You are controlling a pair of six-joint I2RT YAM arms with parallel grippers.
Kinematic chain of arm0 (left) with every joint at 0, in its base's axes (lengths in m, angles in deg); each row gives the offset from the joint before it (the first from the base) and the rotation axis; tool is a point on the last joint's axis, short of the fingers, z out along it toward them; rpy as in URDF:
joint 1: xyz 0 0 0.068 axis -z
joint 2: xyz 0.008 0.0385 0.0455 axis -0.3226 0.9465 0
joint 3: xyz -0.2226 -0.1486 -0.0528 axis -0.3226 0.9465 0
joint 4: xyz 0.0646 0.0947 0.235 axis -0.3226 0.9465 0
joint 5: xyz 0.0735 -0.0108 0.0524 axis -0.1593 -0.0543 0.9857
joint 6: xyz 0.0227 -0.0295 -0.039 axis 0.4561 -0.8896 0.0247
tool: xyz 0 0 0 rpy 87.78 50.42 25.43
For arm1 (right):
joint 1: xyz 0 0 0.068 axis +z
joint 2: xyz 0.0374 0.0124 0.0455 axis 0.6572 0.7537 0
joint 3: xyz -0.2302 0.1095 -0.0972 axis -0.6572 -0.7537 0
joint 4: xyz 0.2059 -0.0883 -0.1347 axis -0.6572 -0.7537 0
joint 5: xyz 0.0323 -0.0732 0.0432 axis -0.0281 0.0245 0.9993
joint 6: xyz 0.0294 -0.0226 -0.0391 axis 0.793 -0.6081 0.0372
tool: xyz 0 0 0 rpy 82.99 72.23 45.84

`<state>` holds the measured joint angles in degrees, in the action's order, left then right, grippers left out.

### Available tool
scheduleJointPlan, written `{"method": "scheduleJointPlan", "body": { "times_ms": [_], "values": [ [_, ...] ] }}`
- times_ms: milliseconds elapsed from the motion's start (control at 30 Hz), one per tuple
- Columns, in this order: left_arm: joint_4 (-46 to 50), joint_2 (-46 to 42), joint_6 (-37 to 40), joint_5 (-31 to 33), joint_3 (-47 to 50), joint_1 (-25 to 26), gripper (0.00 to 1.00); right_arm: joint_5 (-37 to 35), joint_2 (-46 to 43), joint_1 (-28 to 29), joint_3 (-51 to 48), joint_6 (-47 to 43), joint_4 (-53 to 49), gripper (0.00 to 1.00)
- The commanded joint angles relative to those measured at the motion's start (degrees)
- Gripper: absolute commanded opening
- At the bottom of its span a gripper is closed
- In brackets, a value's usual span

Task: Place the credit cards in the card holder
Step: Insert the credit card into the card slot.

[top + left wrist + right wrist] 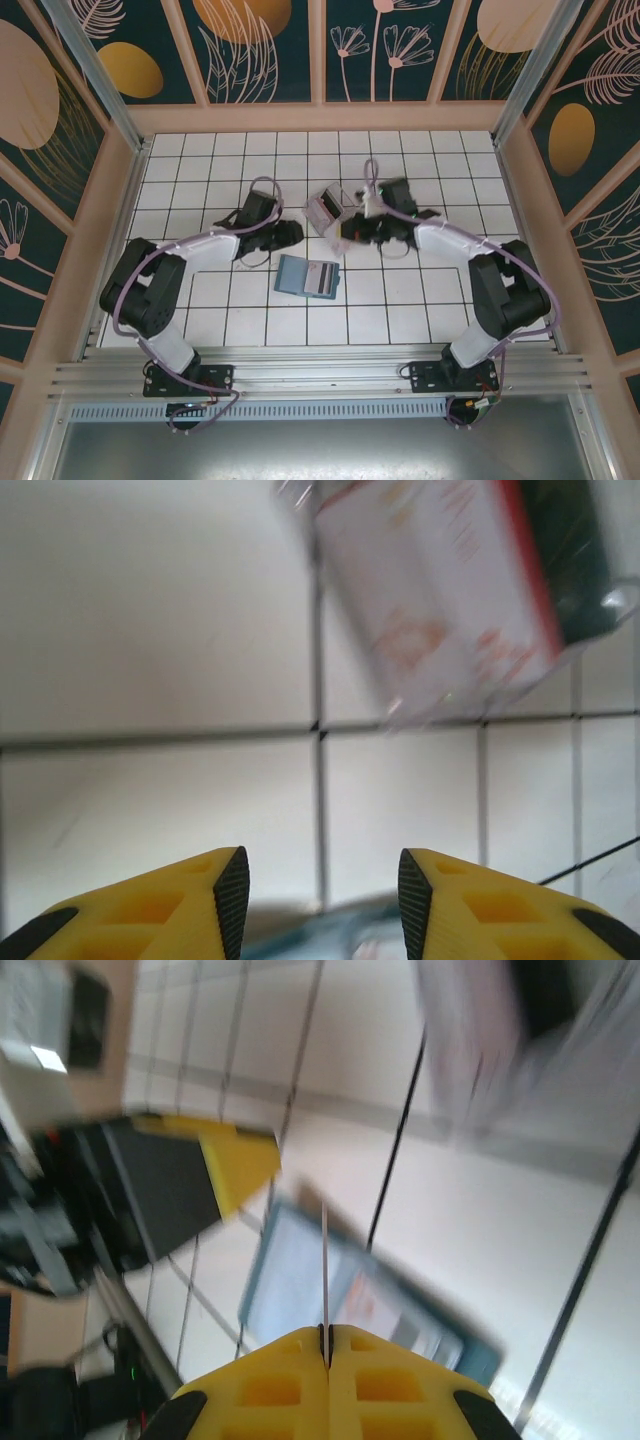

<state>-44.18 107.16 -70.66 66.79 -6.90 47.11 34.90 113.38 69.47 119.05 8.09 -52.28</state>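
The teal card holder lies open on the tiles between the arms, with a striped card on its right half. My right gripper is shut on a thin credit card seen edge-on, held above the card holder. In the top view the right gripper hovers just beyond the holder's far right corner. My left gripper stands open with nothing between its fingers, low over the tiles, and the holder's blurred edge shows beneath it. In the top view the left gripper is at the holder's far left.
A small clear plastic box with pale cards inside sits behind the holder; it also appears blurred as the clear box ahead of the left gripper. The left gripper's yellow finger is close to the right one. Wooden walls ring the table.
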Motion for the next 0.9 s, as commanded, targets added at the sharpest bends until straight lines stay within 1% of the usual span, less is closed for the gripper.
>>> {"method": "scheduleJointPlan", "body": {
  "times_ms": [0, 33, 133, 267, 400, 500, 600, 867],
  "values": [
    [2.4, -4.0, 0.4, 0.1, 5.9, 0.1, 0.45, -2.5, -3.1, 6.3, -6.8, 10.6, 11.4, 0.04],
    [2.4, -5.2, 0.2, 0.4, 7.9, 0.1, 0.44, -3.7, -3.2, 7.9, -8.8, 12.9, 14.0, 0.03],
    [1.3, -7.8, -1.3, 0.4, 13.2, 0.1, 0.43, -7.9, -2.2, 10.9, -11.8, 17.3, 17.8, 0.03],
    [-2.6, -10.0, -4.1, -1.3, 19.6, 0.1, 0.39, -9.9, -0.5, 11.9, -13.3, 19.2, 20.4, 0.03],
    [-7.1, -11.3, -7.2, -2.5, 24.5, 0.3, 0.37, -9.5, 1.3, 12.0, -13.9, 19.6, 23.0, 0.03],
    [-9.1, -11.3, -8.8, -2.8, 26.0, 0.8, 0.31, -7.5, 3.8, 11.9, -13.4, 19.8, 24.8, 0.03],
    [-10.9, -11.3, -10.3, -2.7, 26.9, 2.0, 0.21, -5.9, 6.4, 12.1, -13.2, 20.6, 27.2, 0.03],
    [-12.3, -9.0, -12.4, -2.6, 26.4, 5.4, 0.15, -6.5, 8.7, 12.1, -12.0, 20.7, 27.5, 0.02]
  ]
}}
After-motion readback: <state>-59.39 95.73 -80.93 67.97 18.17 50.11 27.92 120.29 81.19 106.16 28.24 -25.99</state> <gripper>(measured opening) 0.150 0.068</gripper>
